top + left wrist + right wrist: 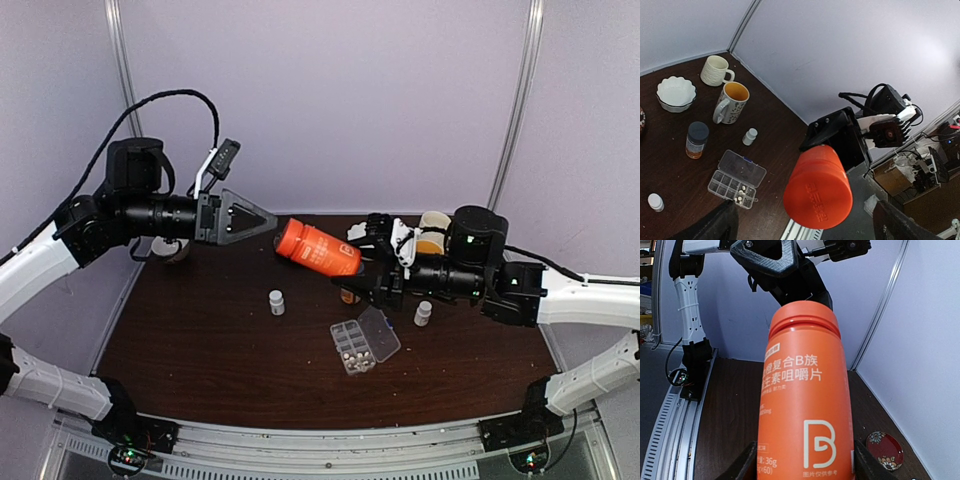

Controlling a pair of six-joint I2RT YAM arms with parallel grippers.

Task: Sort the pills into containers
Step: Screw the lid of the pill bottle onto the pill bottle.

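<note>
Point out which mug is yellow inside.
The patterned mug nearest the organizer box; the cream mug beside the scalloped bowl is pale inside.

Brightness: bright, even and soft in every view; the pale walls (330,100) carry a faint lilac cast.
Shadows: weak; the white bottle (277,301) leaves only a faint smudge on the dark desk (200,340).
Glare: pale sheen on the open lid of the organizer box (379,333); soft highlight on the orange bottle (805,390) toward 12 o'clock.
Focus: the left gripper (807,227) shows its jaws as dark blurs at 7 and 5 o'clock; the pills (742,192) are mere specks.
Distortion: the left wrist view bends the corner seam (742,25) at 11 o'clock.
</note>
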